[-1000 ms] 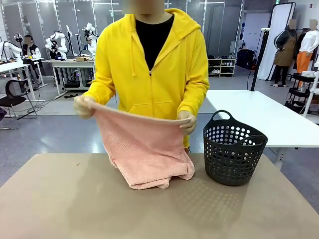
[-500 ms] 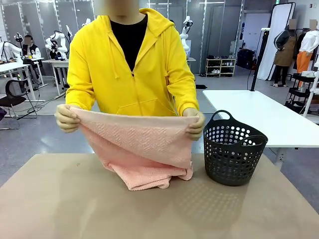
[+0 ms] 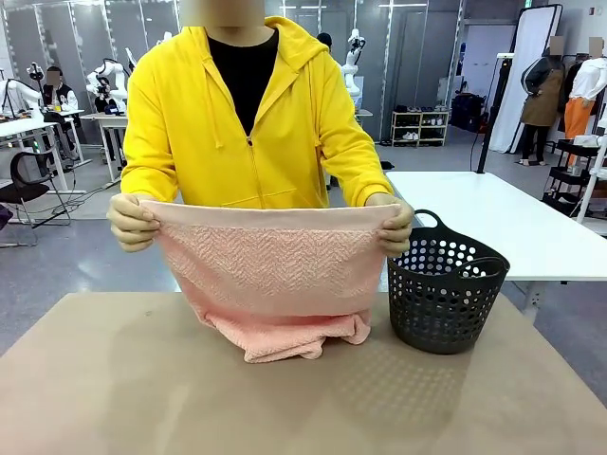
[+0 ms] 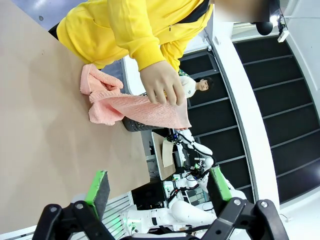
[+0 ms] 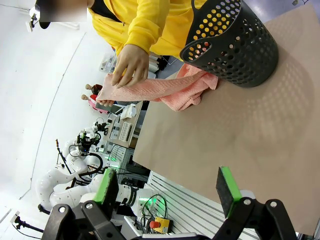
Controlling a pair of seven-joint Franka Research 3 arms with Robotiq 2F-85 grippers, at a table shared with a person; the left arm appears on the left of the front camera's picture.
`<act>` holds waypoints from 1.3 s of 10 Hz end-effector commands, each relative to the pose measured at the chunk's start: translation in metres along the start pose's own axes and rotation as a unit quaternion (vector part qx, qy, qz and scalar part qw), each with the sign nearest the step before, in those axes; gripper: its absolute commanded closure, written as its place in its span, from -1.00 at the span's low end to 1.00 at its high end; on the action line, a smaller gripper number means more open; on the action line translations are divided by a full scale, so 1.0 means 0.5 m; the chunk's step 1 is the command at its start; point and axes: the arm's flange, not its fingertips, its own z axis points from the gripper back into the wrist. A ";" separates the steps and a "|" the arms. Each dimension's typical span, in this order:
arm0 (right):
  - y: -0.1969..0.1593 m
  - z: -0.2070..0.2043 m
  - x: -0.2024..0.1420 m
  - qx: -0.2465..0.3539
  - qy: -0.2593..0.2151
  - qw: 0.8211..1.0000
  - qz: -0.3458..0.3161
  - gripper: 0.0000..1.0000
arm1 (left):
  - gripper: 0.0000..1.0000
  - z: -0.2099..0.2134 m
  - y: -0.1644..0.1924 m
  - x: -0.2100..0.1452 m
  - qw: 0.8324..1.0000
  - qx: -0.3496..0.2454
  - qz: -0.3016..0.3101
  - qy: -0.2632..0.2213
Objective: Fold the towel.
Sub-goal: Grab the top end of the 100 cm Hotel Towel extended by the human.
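Note:
A person in a yellow hoodie holds the salmon-pink towel [image 3: 270, 275] stretched by its top edge, one hand [image 3: 131, 223] at each corner. Its lower part rests bunched on the brown table [image 3: 114, 379]. The towel [image 4: 135, 107] also hangs from a hand in the left wrist view, far beyond my left gripper [image 4: 157, 187], which is open with nothing between its green pads. In the right wrist view the towel [image 5: 160, 90] lies beside the basket, well away from my right gripper [image 5: 167, 187], also open and empty.
A dark perforated basket [image 3: 444, 284] with handles stands on the table to the right of the towel, its side seen as the basket [image 5: 235, 42] in the right wrist view. A white table [image 3: 512, 223] stands behind it.
The person has lifted and spread the towel's top edge wider, pulling it taut and level. Both hands moved outward. Neither gripper moved.

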 end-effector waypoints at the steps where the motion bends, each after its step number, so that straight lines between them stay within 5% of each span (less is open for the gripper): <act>1: 0.004 0.006 -0.001 0.005 -0.003 1.000 0.002 -1.00 | -1.00 0.007 -0.005 0.009 1.000 -0.008 -0.002 0.005; 3: 0.000 0.000 0.000 0.000 0.000 1.000 0.000 -1.00 | -1.00 0.000 0.000 0.000 1.000 0.000 0.000 0.000; 5: 0.067 0.011 0.023 -0.055 0.020 0.994 0.095 -1.00 | -1.00 -0.014 -0.082 0.014 0.988 0.056 -0.135 0.046; 7: 0.165 -0.017 0.057 -0.114 0.070 0.969 0.206 -1.00 | -1.00 -0.047 -0.189 0.037 0.957 0.102 -0.257 0.091; 10: 0.336 -0.092 0.099 -0.170 0.127 0.912 0.350 -1.00 | -1.00 -0.139 -0.369 0.053 0.850 0.187 -0.458 0.179; 13: 0.493 -0.194 0.114 -0.201 0.170 0.847 0.462 -1.00 | -1.00 -0.269 -0.504 0.017 0.742 0.213 -0.586 0.246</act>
